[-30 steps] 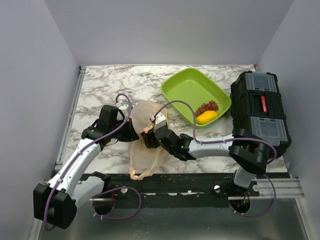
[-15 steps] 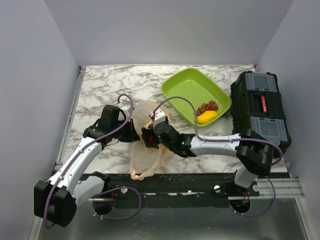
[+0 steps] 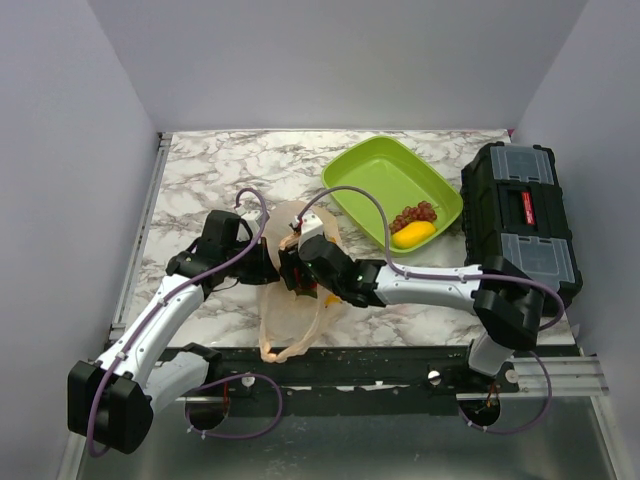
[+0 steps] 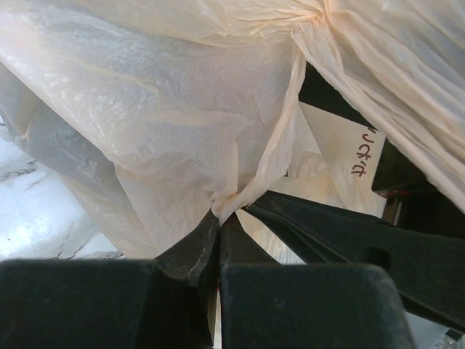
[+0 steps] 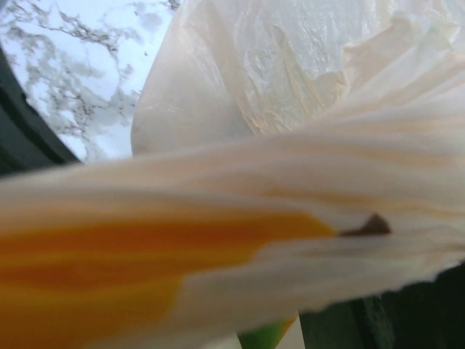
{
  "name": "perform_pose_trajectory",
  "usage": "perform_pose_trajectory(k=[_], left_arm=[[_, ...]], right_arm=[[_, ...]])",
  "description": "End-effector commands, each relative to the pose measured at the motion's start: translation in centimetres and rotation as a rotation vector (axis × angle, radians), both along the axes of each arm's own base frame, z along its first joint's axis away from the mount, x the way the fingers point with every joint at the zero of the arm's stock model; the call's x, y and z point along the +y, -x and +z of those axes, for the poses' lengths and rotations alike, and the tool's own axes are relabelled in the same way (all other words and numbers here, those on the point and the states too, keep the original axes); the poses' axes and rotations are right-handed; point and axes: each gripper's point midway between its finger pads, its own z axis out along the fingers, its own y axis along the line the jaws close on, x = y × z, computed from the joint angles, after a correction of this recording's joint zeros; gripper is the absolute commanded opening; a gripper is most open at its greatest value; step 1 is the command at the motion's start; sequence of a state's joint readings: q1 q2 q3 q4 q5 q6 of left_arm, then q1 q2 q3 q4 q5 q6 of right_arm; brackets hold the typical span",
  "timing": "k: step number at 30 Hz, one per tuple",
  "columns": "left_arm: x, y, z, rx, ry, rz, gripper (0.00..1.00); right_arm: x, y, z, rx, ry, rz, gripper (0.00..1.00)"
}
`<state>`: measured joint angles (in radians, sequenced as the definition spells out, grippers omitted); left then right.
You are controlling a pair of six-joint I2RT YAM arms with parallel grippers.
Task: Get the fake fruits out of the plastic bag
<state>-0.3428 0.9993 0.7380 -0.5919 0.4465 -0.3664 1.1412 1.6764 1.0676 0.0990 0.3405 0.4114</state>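
The peach plastic bag (image 3: 288, 318) lies crumpled near the table's front edge, between the two arms. My left gripper (image 3: 268, 264) is shut on a fold of the plastic bag (image 4: 182, 109), the film pinched at its fingertips (image 4: 218, 217). My right gripper (image 3: 294, 272) is pushed into the bag's mouth, its jaws hidden by plastic. In the right wrist view a blurred strip of the plastic bag (image 5: 305, 182) crosses the lens, with an orange-yellow fake fruit (image 5: 80, 262) close behind it. A yellow fruit (image 3: 413, 233) and dark red grapes (image 3: 415, 213) lie in the green tray (image 3: 375, 175).
A black toolbox (image 3: 520, 215) stands at the right edge, beside the green tray. Marble tabletop (image 3: 210, 170) shows at the back left. The right arm's purple cable (image 3: 360, 200) arches over the tray's near corner.
My right gripper has moved left and deeper into the bag's mouth, its arm stretching out. The left gripper has kept its hold on the bag in nearly the same place.
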Motion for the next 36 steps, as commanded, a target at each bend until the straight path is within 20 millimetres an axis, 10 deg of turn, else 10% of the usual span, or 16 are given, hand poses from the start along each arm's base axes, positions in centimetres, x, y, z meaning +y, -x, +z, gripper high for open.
perform_pose_trajectory(k=[1, 24, 36], left_arm=[[-0.3, 0.2, -0.1, -0.001, 0.007, -0.021, 0.00], [-0.5, 0.2, -0.2, 0.005, 0.010, -0.029, 0.00], [-0.2, 0.1, -0.1, -0.005, -0.001, -0.019, 0.00]], right_arm=[[-0.8, -1.2, -2.4, 0.003, 0.114, -0.067, 0.71], [-4.2, -2.3, -7.5, -0.011, 0.276, -0.198, 0.71], [-2.0, -2.7, -4.0, -0.047, 0.178, -0.150, 0.30]])
